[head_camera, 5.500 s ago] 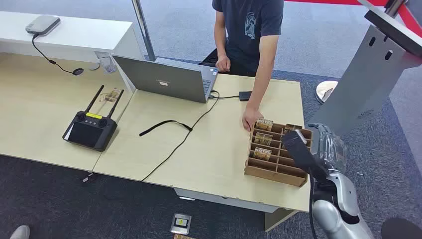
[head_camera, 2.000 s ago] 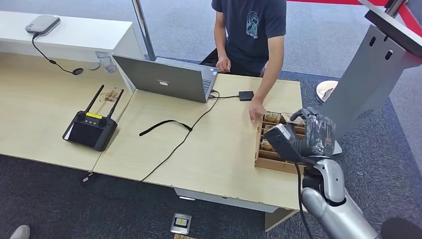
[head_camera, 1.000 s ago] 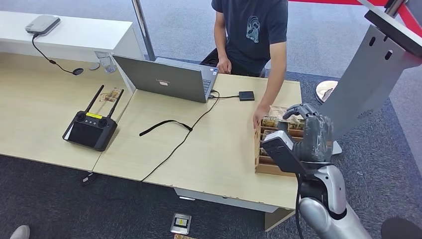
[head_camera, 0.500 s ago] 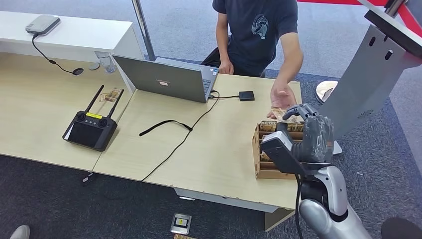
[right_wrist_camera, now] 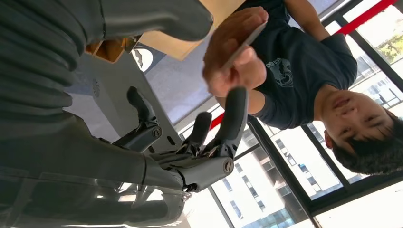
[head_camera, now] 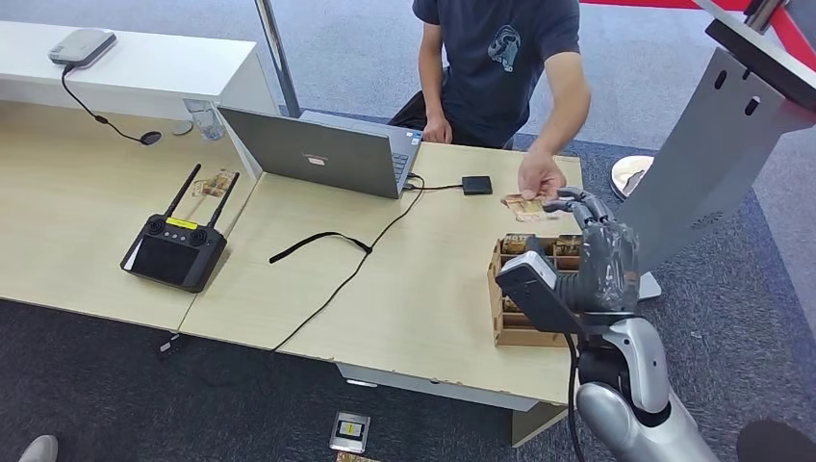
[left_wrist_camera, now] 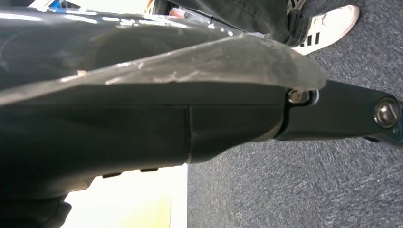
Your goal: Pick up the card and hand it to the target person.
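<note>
The card [head_camera: 522, 203], small and tan, is pinched in the person's hand [head_camera: 541, 179] above the table's far right corner. My right hand [head_camera: 601, 255] is raised over the wooden card box [head_camera: 508, 329], with its fingertips just right of the card. In the right wrist view the person's hand [right_wrist_camera: 228, 54] grips the card [right_wrist_camera: 247, 39] edge-on, while my fingers [right_wrist_camera: 236, 111] stand spread just below it and hold nothing. My left hand [left_wrist_camera: 142, 123] is a dark close-up shape over carpet, and its fingers cannot be read.
An open laptop [head_camera: 318, 154], a black remote controller [head_camera: 175, 252], a black cable [head_camera: 356, 258] and a small black box [head_camera: 474, 185] lie on the table [head_camera: 404, 318]. A grey slanted stand [head_camera: 712, 144] rises on the right. The seated person faces me across the table.
The person's open palm closed on the card and drew it up and left, away from my right fingers. My right hand stayed raised while its fingers opened and let go of the card.
</note>
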